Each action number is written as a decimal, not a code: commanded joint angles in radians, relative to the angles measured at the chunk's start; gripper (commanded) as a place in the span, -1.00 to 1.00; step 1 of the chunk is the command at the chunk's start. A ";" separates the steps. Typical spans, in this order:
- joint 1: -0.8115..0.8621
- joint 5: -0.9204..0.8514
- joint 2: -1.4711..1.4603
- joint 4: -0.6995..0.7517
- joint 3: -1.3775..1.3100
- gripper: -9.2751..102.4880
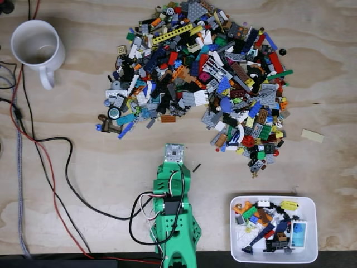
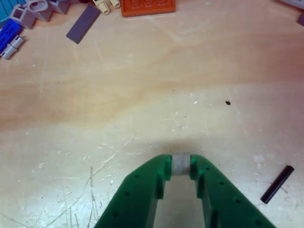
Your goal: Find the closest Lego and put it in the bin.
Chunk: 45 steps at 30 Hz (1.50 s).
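On the pale plywood tabletop [image 1: 83, 167], the green 3D-printed arm [image 1: 174, 218] reaches up from the bottom edge in the fixed view, its tip stopping short of the big heap of mixed coloured Lego pieces [image 1: 201, 78] that spreads across the upper middle of the board. The white rectangular plastic bin [image 1: 273, 255] sits at the lower right, just right of the arm, already holding a jumble of bricks.

Seen from the wrist view, the green two-finger gripper [image 2: 180, 164] is shut and empty, its 2 grey-padded fingertips pressed together above bare wood. A short black rod-shaped piece [image 2: 277, 184] lies loose on the table to the right of the gripper, apart from it; in the fixed view the same rod [image 1: 196, 167] lies just right of the arm's tip.

Along the top edge of the wrist view sit the nearest bricks of the heap: a flat orange studded plate [image 2: 147, 6], a thin purple-grey tile [image 2: 83, 23] and a blue pin piece [image 2: 8, 35].

At the upper left of the fixed view stands a white ceramic mug [image 1: 36, 47], with red and black cables [image 1: 50, 167] trailing down the left side.
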 commanded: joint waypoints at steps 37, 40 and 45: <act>0.179 0.207 -0.732 -0.265 -0.476 -0.75; 0.265 0.241 -0.989 -0.239 -0.730 -0.68; 0.282 0.276 -1.193 -0.190 -0.953 -0.59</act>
